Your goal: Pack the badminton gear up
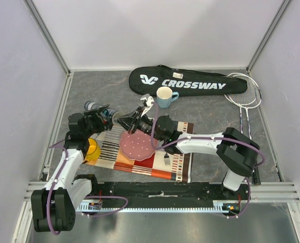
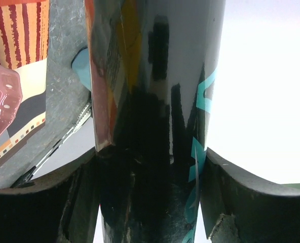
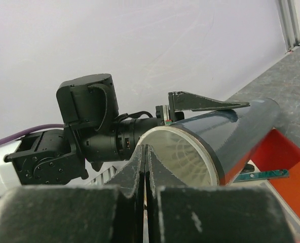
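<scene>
The dark tube (image 1: pixel 115 116) is held off the table, lying roughly level, with my left gripper (image 1: pixel 102 116) holding it around its middle. In the left wrist view both fingers press its glossy sides (image 2: pixel 150 152). My right gripper (image 1: pixel 132 123) is shut on nothing, its fingertips (image 3: pixel 146 150) just in front of the tube's open mouth (image 3: pixel 183 157). Pale feather ribs of a shuttlecock show inside that mouth. The black CROSSWAY bag (image 1: pixel 185 81) lies at the back. Two rackets (image 1: pixel 244 93) lie to its right.
A striped mat (image 1: pixel 140 157) lies under both grippers, bearing a pink plate (image 1: pixel 136 144) and a fork (image 1: pixel 166 159). A yellow mug (image 1: pixel 92 149) sits at the mat's left end. A light blue cup (image 1: pixel 165 96) stands in front of the bag.
</scene>
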Available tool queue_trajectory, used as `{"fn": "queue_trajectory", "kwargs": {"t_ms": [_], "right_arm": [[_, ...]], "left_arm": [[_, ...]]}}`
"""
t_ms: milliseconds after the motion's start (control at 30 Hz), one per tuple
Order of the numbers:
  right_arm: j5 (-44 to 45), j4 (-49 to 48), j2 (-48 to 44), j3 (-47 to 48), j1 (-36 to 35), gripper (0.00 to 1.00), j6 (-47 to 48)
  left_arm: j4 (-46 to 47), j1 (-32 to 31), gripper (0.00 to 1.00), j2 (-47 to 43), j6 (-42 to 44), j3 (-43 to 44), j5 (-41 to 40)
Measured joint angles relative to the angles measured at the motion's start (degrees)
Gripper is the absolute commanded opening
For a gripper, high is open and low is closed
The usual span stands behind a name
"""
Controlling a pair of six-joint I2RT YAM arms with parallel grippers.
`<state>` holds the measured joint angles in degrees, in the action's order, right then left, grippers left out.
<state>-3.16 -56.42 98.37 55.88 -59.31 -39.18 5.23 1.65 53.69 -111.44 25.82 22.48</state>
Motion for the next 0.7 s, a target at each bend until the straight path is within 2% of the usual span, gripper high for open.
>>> {"fn": "queue_trajectory", "kwargs": {"t_ms": [233,467,633,700], "right_arm": [[3.08,-8.7,3.87,-0.48,-2.16,0.0,3.08],[9.16,-22.25,11.26,0.48,-4.48,0.0,8.9],[10.12,-25.59,13.11,2.27,-4.48,0.0,11.45],[9.81,-24.68,12.17,1.64,-4.48,0.08,11.96]], "left_arm": [[-2.08,-0.59,0.02,0.0,-0.04,1.29,-1.51],[-5.11,-1.29,0.02,0.0,-0.26,3.17,-4.79],[-6.58,-1.2,0.02,0.02,-1.31,4.35,-6.71],[-6.84,-1.36,0.02,-0.13,-1.38,4.35,-6.56]]}}
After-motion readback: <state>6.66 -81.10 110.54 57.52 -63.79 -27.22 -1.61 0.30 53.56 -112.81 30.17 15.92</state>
